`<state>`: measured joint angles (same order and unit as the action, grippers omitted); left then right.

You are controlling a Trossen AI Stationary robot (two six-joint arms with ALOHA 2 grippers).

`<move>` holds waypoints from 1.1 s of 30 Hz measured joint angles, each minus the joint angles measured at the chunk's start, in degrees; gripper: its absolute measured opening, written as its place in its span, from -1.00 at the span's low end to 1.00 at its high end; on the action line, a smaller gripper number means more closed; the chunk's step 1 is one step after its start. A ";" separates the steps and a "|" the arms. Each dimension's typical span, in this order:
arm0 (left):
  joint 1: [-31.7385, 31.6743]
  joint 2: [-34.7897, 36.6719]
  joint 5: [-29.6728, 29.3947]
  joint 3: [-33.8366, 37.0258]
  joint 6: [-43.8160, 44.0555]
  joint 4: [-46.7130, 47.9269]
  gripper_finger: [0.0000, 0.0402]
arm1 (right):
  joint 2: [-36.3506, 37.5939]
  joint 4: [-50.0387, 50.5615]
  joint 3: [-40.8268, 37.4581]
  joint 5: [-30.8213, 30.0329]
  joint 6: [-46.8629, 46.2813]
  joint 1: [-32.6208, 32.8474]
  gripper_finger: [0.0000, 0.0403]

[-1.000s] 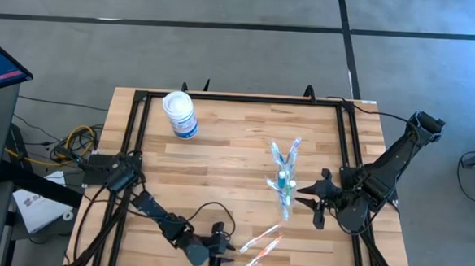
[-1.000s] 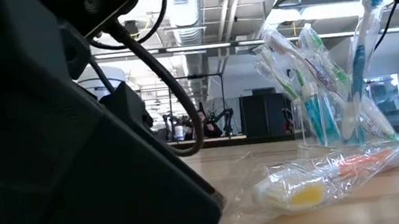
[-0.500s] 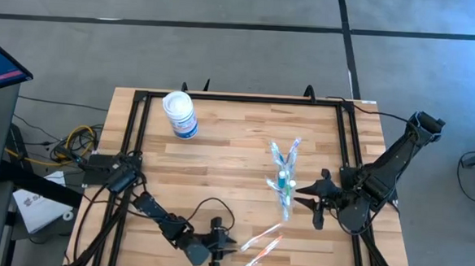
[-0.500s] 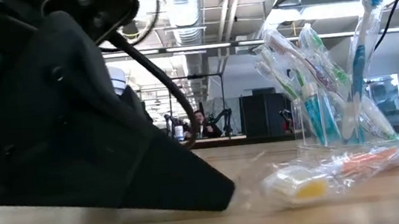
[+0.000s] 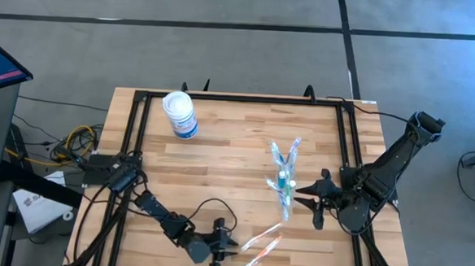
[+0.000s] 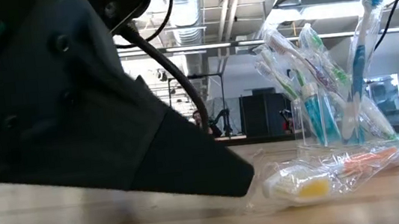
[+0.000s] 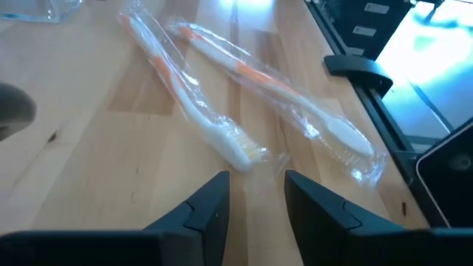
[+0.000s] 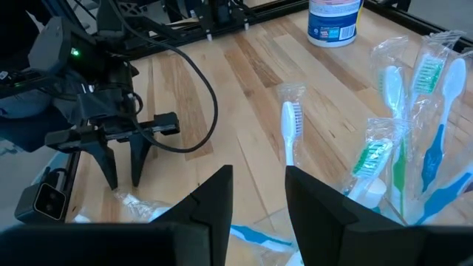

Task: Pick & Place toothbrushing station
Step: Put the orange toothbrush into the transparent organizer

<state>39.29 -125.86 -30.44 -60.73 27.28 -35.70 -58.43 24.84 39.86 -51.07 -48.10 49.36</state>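
- Toothbrushes in clear wrappers: two orange-handled toothbrushes [image 7: 196, 111] lie flat on the table [image 5: 219, 165] near its front edge, side by side and almost parallel. In the high view their long axes run diagonally, from the front toward the back right.
- In the left wrist view the bristle head of the nearer one points toward the left gripper [image 7: 255, 203], and its orange handle points away from it.
- The left gripper is low over the table just beside these two brushes. Its fingers stand a little apart, with a narrow gap, and they hold nothing.
- The clear plastic cup [image 6: 329, 123] stands upright, right of the table's middle. It holds a bundle of wrapped blue and green toothbrushes with heads up, leaning outward, and a teal tube [image 6: 313, 118] among them.
- The right gripper [image 5: 311, 198] is just to the right of the cup. Its fingers are spread apart and hold nothing.
- A white canister [image 5: 180, 114] with a blue label stands near the back left, well apart from the brushes.
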 joint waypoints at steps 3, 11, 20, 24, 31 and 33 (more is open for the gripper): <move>-0.01 0.02 0.01 0.00 -0.01 -0.26 -0.36 | 0.00 0.00 0.00 0.00 0.02 0.00 -0.43; -0.26 -5.16 -0.26 -4.82 -1.99 -1.68 -0.38 | 0.00 -0.03 0.00 -0.24 0.02 -0.01 -0.43; -0.20 -5.11 -4.93 -6.14 -3.03 1.88 -0.62 | 0.00 -0.03 0.00 -0.23 0.02 -0.02 -0.43; -0.24 -5.01 -6.17 -6.03 -2.94 2.37 -0.94 | 0.00 -0.04 0.00 -0.22 0.02 -0.02 -0.43; -0.26 -4.18 -6.22 -6.01 -2.96 4.06 -1.00 | 0.00 -0.05 0.00 -0.22 0.02 -0.02 -0.43; -0.07 -2.82 -6.76 -5.84 -2.98 6.56 -1.00 | 0.00 -0.07 0.00 -0.20 0.02 -0.02 -0.43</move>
<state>39.21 -128.69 -37.20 -66.57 24.29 -29.15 -58.43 24.77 39.86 -51.27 -48.07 49.34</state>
